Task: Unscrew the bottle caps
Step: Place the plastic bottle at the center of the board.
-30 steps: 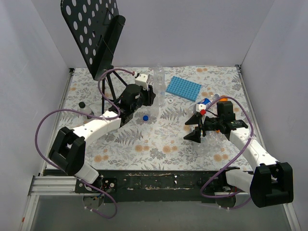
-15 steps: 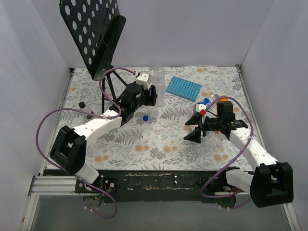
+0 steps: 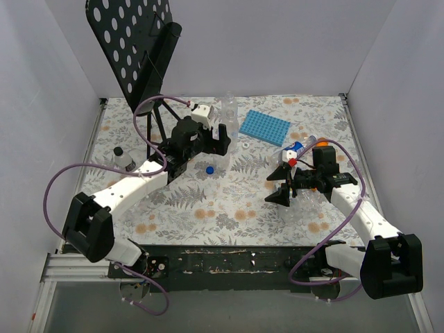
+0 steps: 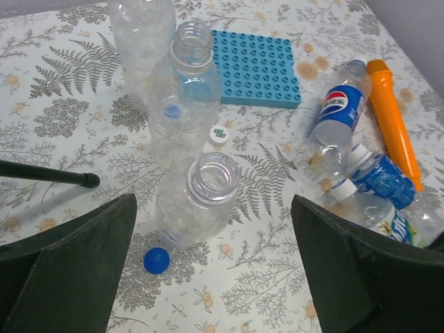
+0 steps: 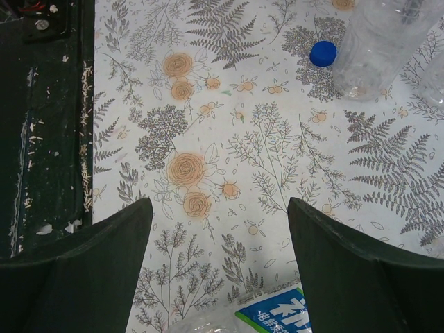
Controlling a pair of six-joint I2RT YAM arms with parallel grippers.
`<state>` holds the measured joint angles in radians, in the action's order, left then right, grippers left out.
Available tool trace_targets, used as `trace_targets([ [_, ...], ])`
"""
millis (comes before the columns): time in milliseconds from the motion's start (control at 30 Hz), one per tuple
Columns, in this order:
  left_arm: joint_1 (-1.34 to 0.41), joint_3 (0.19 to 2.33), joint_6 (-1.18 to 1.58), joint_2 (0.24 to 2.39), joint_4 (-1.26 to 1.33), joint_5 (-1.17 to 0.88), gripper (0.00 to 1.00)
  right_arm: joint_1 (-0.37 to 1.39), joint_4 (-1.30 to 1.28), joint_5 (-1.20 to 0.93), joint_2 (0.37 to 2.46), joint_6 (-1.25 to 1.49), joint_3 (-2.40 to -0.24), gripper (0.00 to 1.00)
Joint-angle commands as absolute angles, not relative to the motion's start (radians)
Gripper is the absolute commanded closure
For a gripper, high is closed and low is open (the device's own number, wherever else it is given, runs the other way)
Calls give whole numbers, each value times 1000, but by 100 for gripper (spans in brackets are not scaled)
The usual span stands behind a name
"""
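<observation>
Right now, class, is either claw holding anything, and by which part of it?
Nothing is held. The left claw is open, its fingers clear of the uncapped bottle in front of it; the right claw is open too, gripping nothing.

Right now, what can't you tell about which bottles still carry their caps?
Left wrist: the rear upright bottle has its neck cut off by the top edge, so capped or not is unknown.
Right wrist: the labelled bottle is cut off by the bottom edge, neck unseen.
Top external: the right arm partly covers the lying bottles, too small to judge.
</observation>
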<state>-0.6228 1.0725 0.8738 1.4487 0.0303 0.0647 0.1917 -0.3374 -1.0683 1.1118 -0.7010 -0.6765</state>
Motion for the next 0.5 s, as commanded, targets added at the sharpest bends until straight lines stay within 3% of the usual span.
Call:
trace_targets([
  [0,-617,1100,897,1344,-44,-36,5,190,-341,-1077,1109,-721,-678,14],
  [467,-615,980,871,1137,-192,-270,2,190,-370,-1061,1112,-768,-683,14],
])
